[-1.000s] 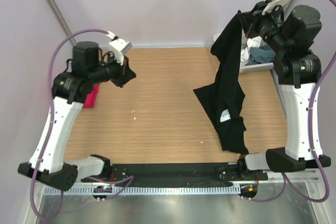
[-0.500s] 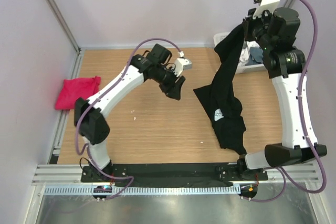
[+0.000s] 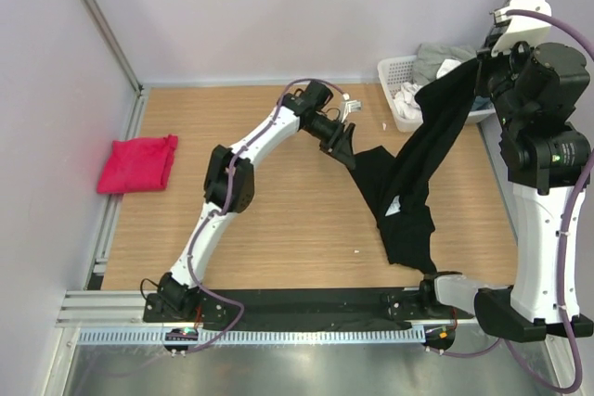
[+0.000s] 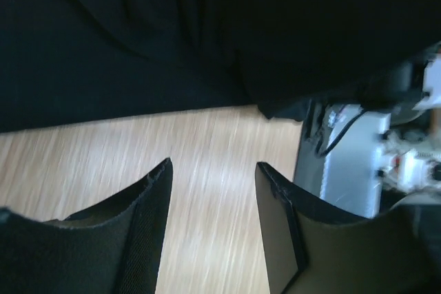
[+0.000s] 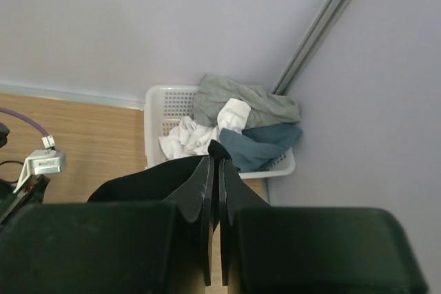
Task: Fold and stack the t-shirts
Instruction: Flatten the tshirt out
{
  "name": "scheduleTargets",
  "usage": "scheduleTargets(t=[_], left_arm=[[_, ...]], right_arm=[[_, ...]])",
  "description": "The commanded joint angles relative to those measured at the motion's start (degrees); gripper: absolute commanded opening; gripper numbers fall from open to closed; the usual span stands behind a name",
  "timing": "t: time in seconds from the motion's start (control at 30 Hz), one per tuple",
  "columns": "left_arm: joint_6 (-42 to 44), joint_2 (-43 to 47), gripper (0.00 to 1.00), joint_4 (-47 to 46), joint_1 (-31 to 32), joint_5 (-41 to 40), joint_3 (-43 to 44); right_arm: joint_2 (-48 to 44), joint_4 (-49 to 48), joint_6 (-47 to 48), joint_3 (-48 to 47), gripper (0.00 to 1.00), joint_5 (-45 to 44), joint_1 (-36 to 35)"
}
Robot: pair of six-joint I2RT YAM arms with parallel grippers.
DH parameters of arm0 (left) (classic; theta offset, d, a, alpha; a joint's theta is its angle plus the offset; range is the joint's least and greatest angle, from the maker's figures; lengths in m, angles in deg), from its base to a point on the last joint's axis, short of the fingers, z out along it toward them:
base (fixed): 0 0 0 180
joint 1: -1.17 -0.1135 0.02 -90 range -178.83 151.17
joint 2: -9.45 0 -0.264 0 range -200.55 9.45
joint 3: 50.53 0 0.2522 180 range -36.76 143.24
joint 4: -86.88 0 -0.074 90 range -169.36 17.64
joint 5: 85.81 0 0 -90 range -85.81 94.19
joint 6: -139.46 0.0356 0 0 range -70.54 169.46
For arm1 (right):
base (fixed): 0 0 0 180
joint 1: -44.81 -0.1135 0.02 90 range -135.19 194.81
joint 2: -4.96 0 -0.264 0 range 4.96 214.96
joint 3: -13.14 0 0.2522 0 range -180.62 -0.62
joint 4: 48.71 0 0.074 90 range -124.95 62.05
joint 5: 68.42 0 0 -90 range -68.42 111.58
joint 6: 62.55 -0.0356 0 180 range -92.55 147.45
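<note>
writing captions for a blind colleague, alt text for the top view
The right arm holds a black shirt high by the basket, its tail trailing on the table. The left arm's open fingers are near its edge; a pink shirt lies at left.

left claw [image 4: 213,165] parted, right claw [image 5: 215,163] raised, clamped

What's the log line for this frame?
right gripper: shut on black t-shirt, raised, lower part on table | left gripper: open, near shirt's edge, not gripping | pink t-shirt: table's left edge
</note>
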State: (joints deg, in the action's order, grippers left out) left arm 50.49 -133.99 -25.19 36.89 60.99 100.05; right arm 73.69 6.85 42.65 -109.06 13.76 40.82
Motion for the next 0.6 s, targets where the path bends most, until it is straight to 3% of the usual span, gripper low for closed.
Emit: scheduleTargets(t=[0.0,0.07,0.27,0.37,0.57], left_arm=[[-13.8,-4.0,0.53,-8.1,0.7,8.3,4.8],[-21.7,-5.1,0.53,-14.2,1.6,8.9,2.5],[-28.7,-8.9,0.55,-23.1,5.5,10.7,2.1],[-37.0,-11.2,0.57,-32.1,5.8,12.5,0.8],[-39.4,-13.6,0.58,-35.5,5.5,13.1,-0.6]], right_arm=[[-0.9,2.5,3.2,-1.9,0.01,-3.3,0.1],[-1.3,3.4,3.3,-1.9,0.01,-3.6,0.1],[-3.6,3.8,3.5,0.3,0.01,-4.5,0.1],[-4.0,3.9,3.2,0.5,0.01,-4.3,0.6],[-4.4,4.6,3.2,0.1,0.01,-4.1,1.3]])
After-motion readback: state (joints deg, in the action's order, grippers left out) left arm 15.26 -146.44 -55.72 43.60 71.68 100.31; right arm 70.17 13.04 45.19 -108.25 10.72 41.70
